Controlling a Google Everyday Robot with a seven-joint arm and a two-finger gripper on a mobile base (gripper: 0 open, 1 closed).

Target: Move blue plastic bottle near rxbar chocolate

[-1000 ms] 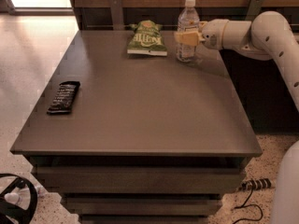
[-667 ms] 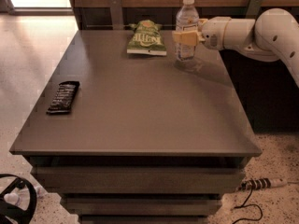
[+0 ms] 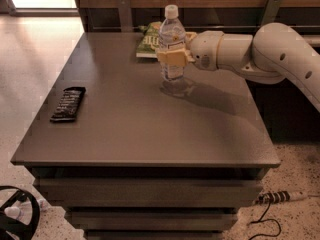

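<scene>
The brown tabletop (image 3: 150, 134) fills most of the camera view, with a wooden wall panel along its far edge and pale speckled floor around it. The white robot arm (image 3: 270, 54) reaches in from the right, over the far right part of the tabletop. The blue plastic bottle (image 3: 172, 34) stands upright at the far middle, its white cap on top and its label facing the camera. Whether its base touches the surface or hangs just above it cannot be told. The end effector (image 3: 172, 58) sits at the bottle's mid-height, and its yellow fingers (image 3: 164, 57) are clamped around the bottle's body. The green chip bag (image 3: 148, 43) lies flat just behind and left of the bottle, partly hidden by it. The rxbar chocolate (image 3: 68, 104) lies flat near the left edge, well apart from the bottle.
</scene>
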